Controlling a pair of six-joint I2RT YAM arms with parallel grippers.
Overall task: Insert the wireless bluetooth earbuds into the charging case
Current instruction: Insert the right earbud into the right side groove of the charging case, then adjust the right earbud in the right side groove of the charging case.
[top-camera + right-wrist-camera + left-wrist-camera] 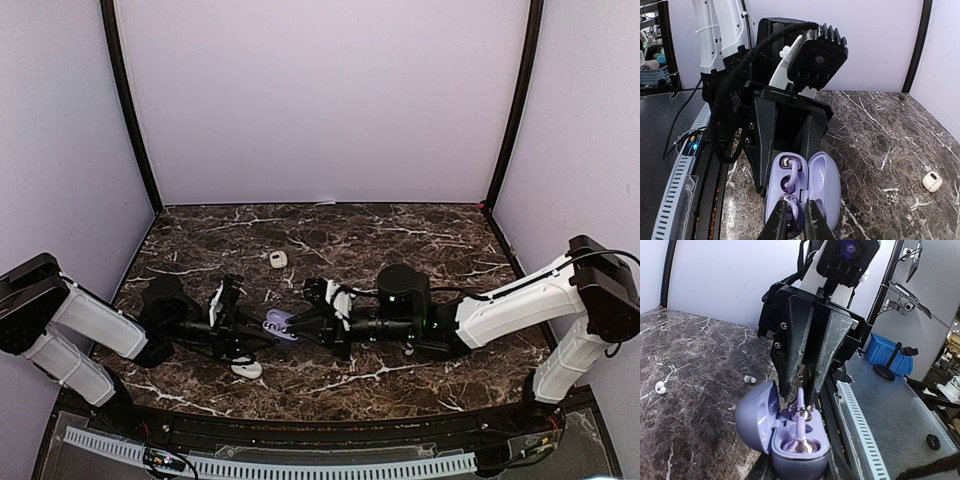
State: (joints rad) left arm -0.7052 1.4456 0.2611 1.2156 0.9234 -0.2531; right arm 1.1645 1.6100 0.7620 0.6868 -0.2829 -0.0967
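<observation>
The lavender charging case point(826, 187) is held open, apparently just off the tabletop point(430, 240), with the left tool point(788, 170) clamped across its base and its lid swung out to one side. One earbud point(799, 442) sits down in the well nearer the left wrist. The other earbud point(801, 410) is at the mouth of the second well, and the right tool point(801, 399) meets it head-on, its tips close on either side of the stem. Whether those tips pinch the stem or stand just clear of it cannot be told from these views. The step in hand looks like seating this second bud, and it seems nearly done. To do it well, the left tool should hold the case steady with its wells facing the right tool. The right tool should press the bud straight along the well's axis until it sits as deep as its neighbour. Only then should the tips part, and only a little, so neither catches the lid or the hinge. The withdrawal should run straight back, since any sideways drag may tip the bud out. A loose white bud point(660, 386) and a second white bud point(749, 379) lie on the tabletop well apart from the case, a matter for later.
</observation>
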